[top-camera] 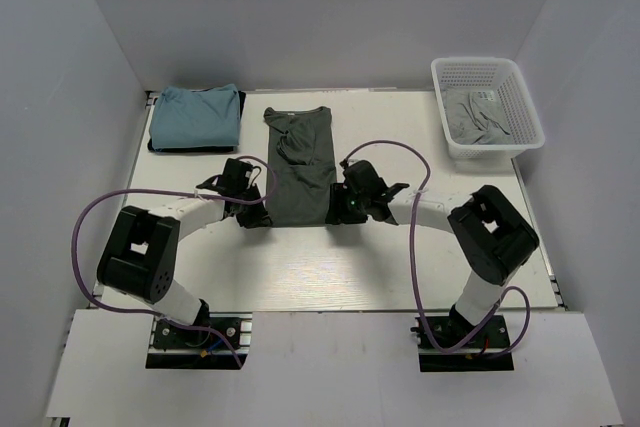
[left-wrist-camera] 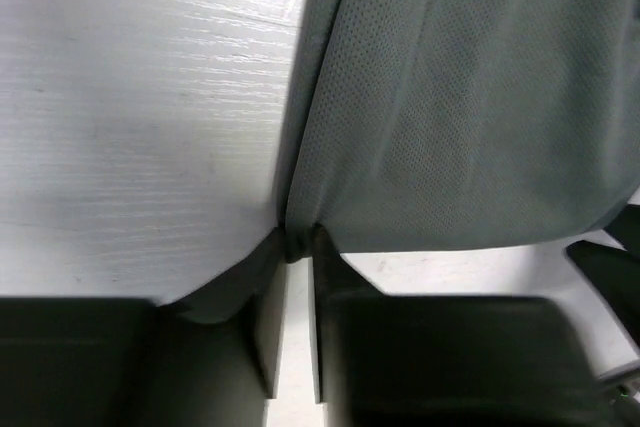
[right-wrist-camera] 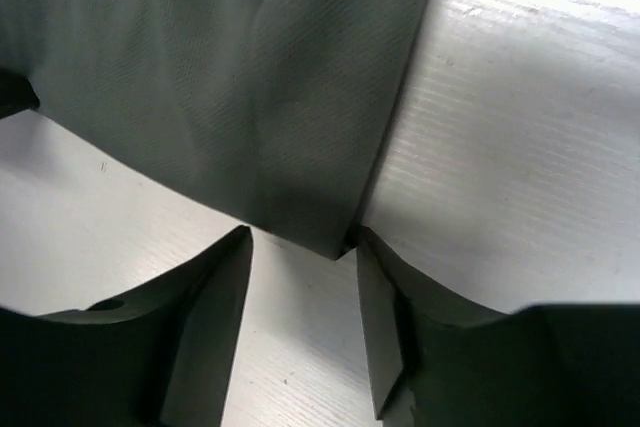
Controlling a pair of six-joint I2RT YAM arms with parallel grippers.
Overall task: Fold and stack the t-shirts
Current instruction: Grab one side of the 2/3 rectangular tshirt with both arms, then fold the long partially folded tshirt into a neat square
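While my left gripper (left-wrist-camera: pixel 297 255) pinches the near-left corner of the dark grey-green t-shirt (left-wrist-camera: pixel 450 97), its fingers (left-wrist-camera: pixel 450 357) stand nearly together, with only a thin slit between them, and the hem gathers to a point inside that slit. From that point the cloth's left edge runs away from me as a rolled fold lying on the white table (left-wrist-camera: pixel 130 97). Up close the weave shows fine dots and a few long soft creases.

My right gripper (right-wrist-camera: pixel 302 245) sits at the near-right corner of the dark grey-green t-shirt (right-wrist-camera: pixel 200 77) with its fingers (right-wrist-camera: pixel 200 327) spread fairly wide. The corner pokes down between the two tips, just beside the one on the right of the view. I grip nothing there, and bare table (right-wrist-camera: pixel 520 147) shows in the gap.

From above, the dark grey-green t-shirt (top-camera: pixel 300 172) lies at the middle of the table (top-camera: pixel 330 267) as a long narrow strip, sides turned in, collar toward the far edge and hem toward the near edge. Wrinkles bunch in its far half; the near half is flatter. My left gripper (top-camera: pixel 248 209) and right gripper (top-camera: pixel 340 209) flank the hem.

A light teal-blue t-shirt (top-camera: pixel 195 115) rests folded square in the far left corner, a darker layer (top-camera: pixel 241 117) showing under its edges. In the far right corner a white mesh basket (top-camera: pixel 530 122) holds a crumpled paler grey t-shirt (top-camera: pixel 478 115)
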